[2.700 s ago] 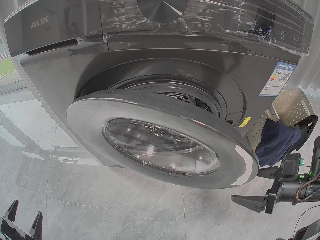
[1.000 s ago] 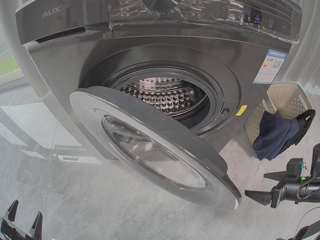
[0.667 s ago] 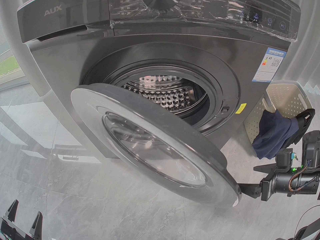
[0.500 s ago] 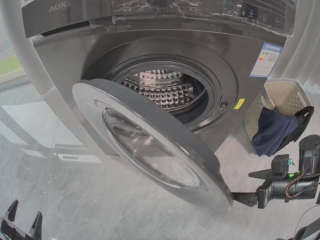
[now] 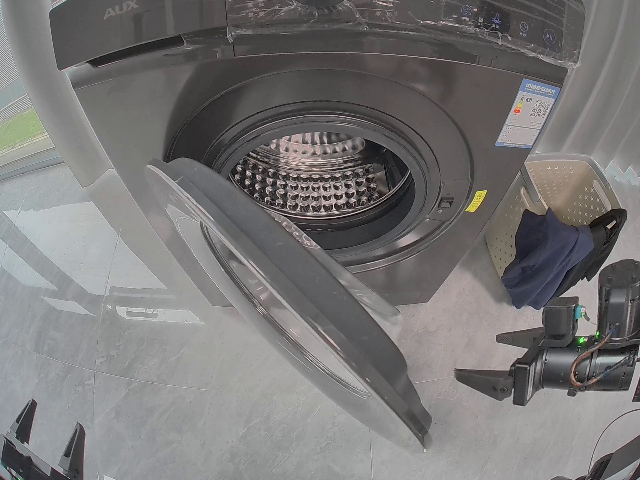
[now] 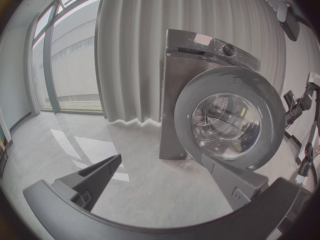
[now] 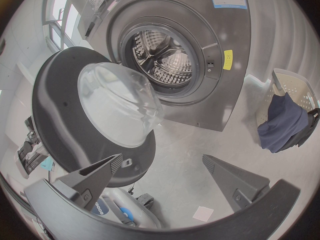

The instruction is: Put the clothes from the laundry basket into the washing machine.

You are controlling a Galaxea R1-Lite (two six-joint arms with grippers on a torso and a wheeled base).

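Dark blue clothes (image 5: 545,258) hang over the rim of the laundry basket (image 5: 567,175), on the floor beside the washing machine (image 5: 133,121), whose door (image 5: 300,295) stands wide open. The right gripper (image 5: 481,355), jaws apart and empty, points slantwise down toward the door's edge. The left gripper (image 5: 53,416) sits low, jaws apart.

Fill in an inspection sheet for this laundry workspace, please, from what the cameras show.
Surface: grey tiled floor.
Job's things: washing machine with door swung open, no clothes seen in drum; laundry basket beside it, dark blue garment and black garment draped over its rim.
Clutter: small white scrap on the floor.
Grippers: left gripper open, empty; right gripper open, empty, between door and basket.
Cables: cable looped at the right wrist.
Surroundings: pleated curtain behind the machine, windows beside it.
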